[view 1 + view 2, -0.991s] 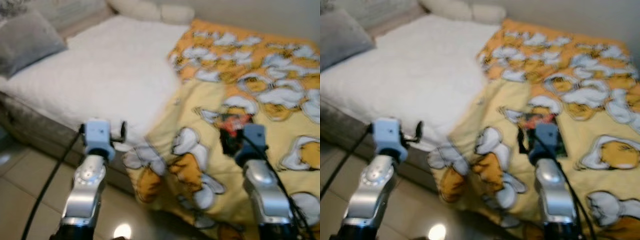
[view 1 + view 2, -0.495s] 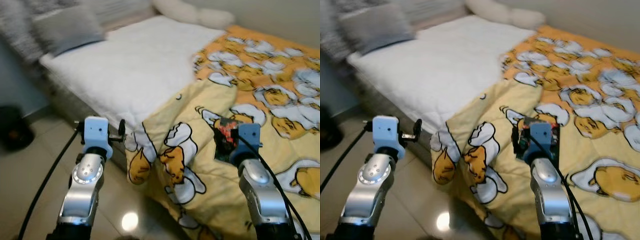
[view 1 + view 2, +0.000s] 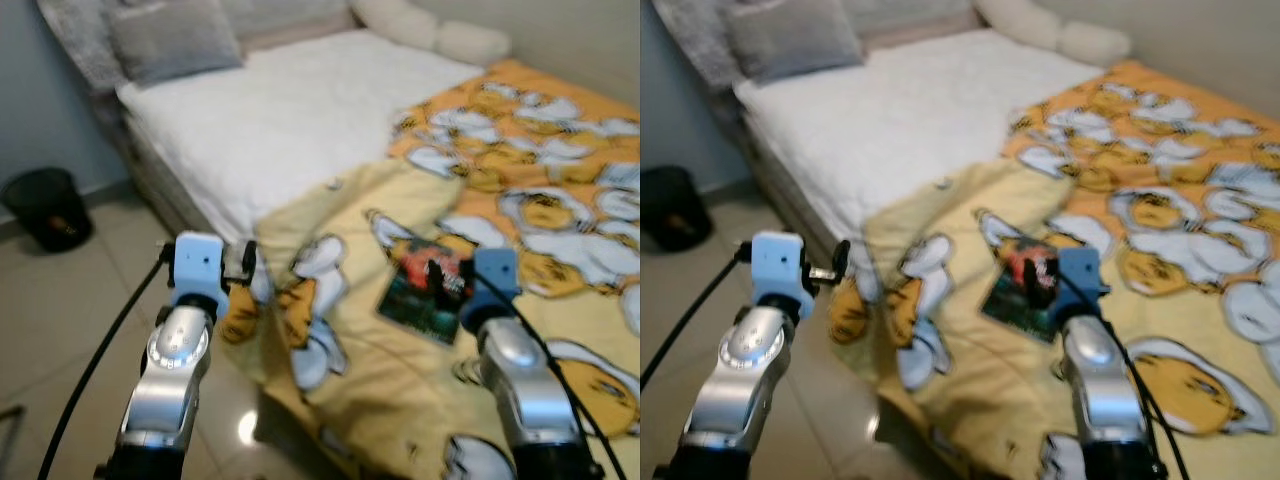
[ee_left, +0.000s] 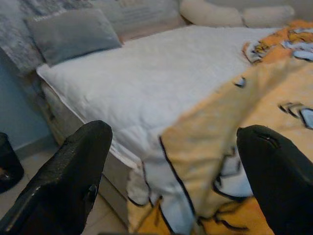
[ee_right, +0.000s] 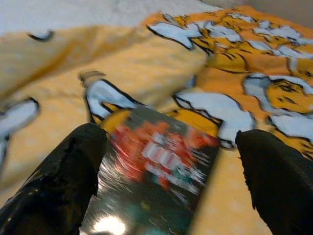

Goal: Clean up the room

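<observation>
One bed [image 3: 290, 120] here, white-sheeted, and one yellow blanket [image 3: 560, 190] printed with cartoon characters spread over its right half, a corner spilling toward the tiled floor [image 3: 60, 310]. One book [image 3: 425, 290] with a dark, glossy red-and-green cover lies flat on that blanket, right near the bed's edge. One grey pillow [image 3: 170, 40] up at the head, two cream cushions [image 3: 435, 30] along the far wall, and one black waste bin [image 3: 45, 205] standing on the floor off to the left.

Compared with half a second back, the whole view has swung: the bin has slid well into frame, the pillow is clearer, and the book now shows its full cover left of the right wrist where before it was tucked against it. That reads as the camera turning, not the things shifting.

Now the claws. The right claw [image 5: 171, 161] is spread wide, both black fingers [image 5: 58, 181] apart, hovering low over the blanket with the book lying between and just ahead of them; it grips nothing. The left claw [image 4: 171, 166] is also wide open, empty, held out over the floor facing the side of the bed and the hanging blanket corner.
</observation>
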Tool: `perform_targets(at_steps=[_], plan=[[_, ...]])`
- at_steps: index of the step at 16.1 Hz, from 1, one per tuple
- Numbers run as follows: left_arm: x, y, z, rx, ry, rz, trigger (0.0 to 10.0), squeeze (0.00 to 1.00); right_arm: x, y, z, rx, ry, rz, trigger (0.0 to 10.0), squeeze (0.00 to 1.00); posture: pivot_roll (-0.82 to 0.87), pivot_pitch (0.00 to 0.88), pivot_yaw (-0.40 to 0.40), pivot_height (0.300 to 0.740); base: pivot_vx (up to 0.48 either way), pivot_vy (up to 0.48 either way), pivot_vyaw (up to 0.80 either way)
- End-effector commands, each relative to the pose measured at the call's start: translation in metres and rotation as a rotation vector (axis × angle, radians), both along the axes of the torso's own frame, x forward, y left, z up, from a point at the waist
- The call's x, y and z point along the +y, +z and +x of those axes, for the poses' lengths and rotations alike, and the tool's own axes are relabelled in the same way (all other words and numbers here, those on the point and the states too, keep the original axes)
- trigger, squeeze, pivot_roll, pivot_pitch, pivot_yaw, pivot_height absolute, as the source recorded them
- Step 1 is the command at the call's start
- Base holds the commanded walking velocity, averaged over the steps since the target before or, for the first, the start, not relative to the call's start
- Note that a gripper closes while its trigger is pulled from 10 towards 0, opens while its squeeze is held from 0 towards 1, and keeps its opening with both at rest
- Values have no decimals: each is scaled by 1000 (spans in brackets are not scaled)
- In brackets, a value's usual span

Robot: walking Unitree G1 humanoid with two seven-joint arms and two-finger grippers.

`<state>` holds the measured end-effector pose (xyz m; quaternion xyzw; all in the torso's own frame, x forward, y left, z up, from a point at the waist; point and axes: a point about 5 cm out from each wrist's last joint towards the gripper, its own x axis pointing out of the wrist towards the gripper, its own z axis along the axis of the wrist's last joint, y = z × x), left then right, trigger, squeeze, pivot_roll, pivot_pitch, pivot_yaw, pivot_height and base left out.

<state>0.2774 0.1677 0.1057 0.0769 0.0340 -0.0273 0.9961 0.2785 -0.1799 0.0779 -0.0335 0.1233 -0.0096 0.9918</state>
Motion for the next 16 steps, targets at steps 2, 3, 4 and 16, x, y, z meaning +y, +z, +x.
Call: perform_targets(at_steps=[2,3,4,16], plan=[[-4,-3,-4,15,-62,32,10000,1000,9,0,1,12,50,43,10000,890,-14,0,1,740,0,0,0],[-6,-3,-6,16,-82,38,10000,1000,10,-1,1,16,62,43,10000,0,-11,0,0,740,0,0,0],[-7,-4,-6,17,-90,42,10000,1000,10,-1,1,17,66,37,10000,0,-10,0,-1,740,0,0,0],[-20,-19,-23,175,-497,157,10000,1000,-25,-21,15,182,-135,233,10000,1000,21,0,-7,740,0,0,0]])
